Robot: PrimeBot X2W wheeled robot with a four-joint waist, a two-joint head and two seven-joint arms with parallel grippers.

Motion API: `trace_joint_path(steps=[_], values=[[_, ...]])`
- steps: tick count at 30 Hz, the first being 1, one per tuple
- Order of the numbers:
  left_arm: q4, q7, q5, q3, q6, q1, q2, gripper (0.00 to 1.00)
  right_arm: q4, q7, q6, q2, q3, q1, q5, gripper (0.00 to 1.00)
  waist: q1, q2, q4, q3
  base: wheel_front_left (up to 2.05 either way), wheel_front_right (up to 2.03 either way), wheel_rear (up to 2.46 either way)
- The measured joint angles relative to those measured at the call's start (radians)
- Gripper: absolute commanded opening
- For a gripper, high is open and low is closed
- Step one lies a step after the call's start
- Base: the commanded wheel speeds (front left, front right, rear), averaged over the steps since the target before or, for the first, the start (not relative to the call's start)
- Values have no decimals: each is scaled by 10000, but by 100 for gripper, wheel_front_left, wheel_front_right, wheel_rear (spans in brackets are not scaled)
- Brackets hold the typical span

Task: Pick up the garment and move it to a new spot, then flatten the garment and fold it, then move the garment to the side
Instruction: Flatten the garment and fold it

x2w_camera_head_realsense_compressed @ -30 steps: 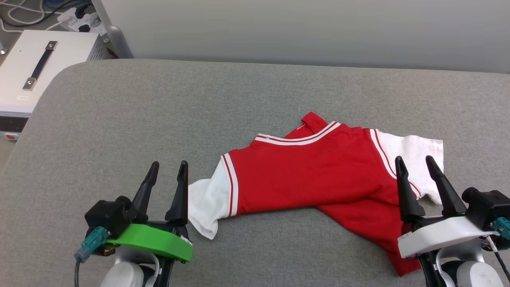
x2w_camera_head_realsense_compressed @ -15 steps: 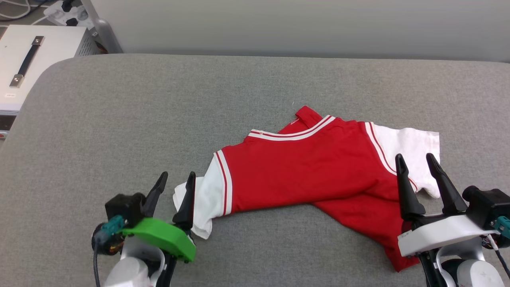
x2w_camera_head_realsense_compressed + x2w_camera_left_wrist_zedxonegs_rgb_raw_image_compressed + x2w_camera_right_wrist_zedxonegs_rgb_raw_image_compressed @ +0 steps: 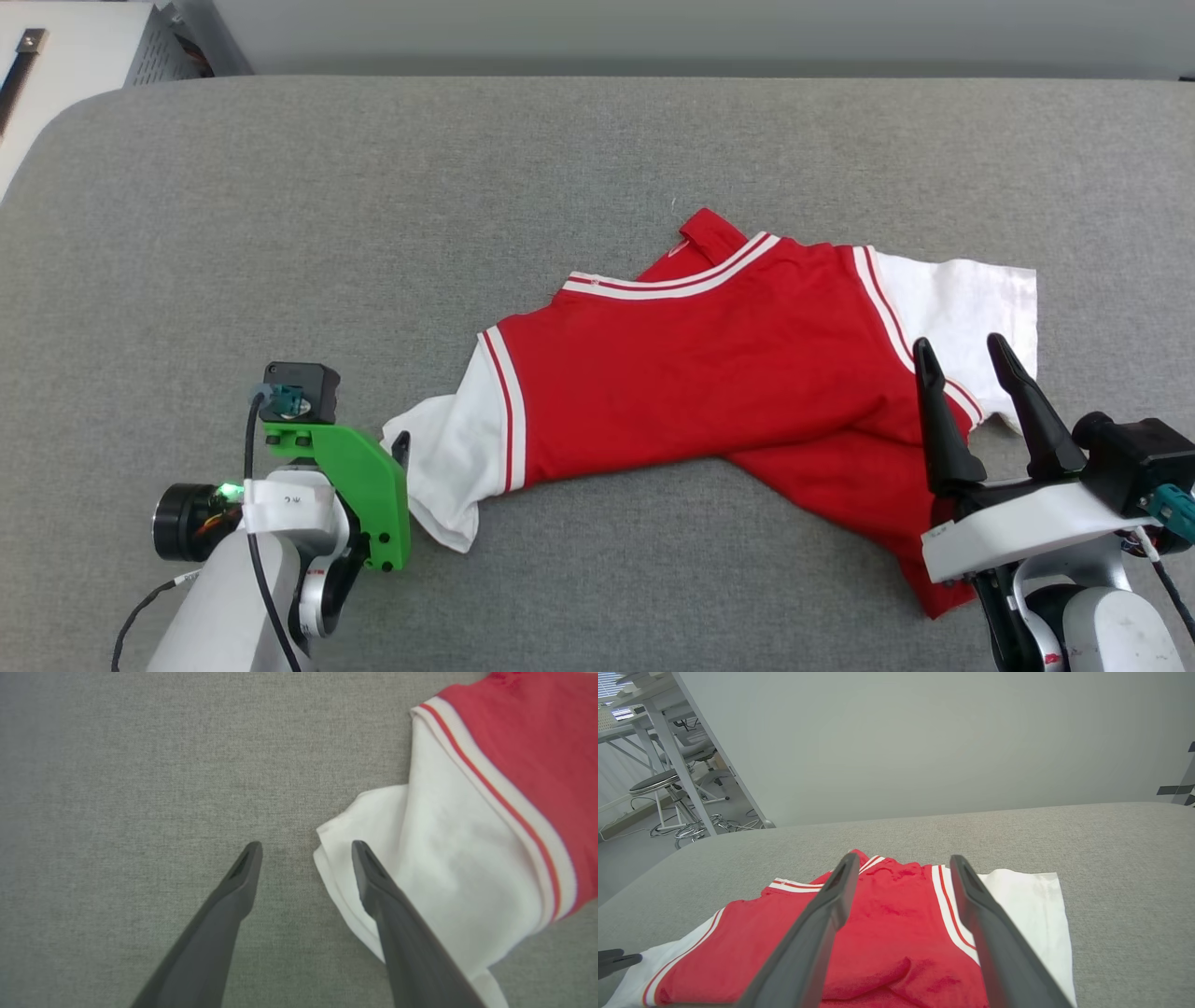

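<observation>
The left gripper (image 3: 304, 845) pointed down at the grey cloth-covered counter (image 3: 117, 788), its jaws wide apart. One dark finger stood over bare counter; the other overlapped the white sleeve of the garment (image 3: 467, 858), just inside its cuff edge. Whether that finger touched the cloth could not be told. Red-white striped trim and red body filled the upper right corner.

head steeply down, left wrist close overhead, right wrist low, garment (image 3: 709, 373) shared
</observation>
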Motion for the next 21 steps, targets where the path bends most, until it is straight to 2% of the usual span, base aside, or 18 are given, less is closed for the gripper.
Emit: trace_joint_path(steps=[8,14,18,19,21], values=[[121,236,0,-178,8,-39,-4,100,-52,29,0,0,19,-85,-73,100,0,0,-176,426,0,0,0],[504,-121,138,-117,316,-356,2,100,-56,42,0,0,44,-237,-75,100,0,0,-254,606,0,0,0],[815,173,94,-217,182,-510,23,100,-50,42,0,0,65,-238,-84,100,0,0,-258,670,0,0,0],[869,336,63,-242,113,-561,27,76,-48,42,0,0,69,-239,-88,100,0,0,-257,677,0,0,0],[949,585,-31,-314,-54,-670,31,0,-38,40,0,0,77,-240,-90,100,0,0,-246,672,0,0,0]])
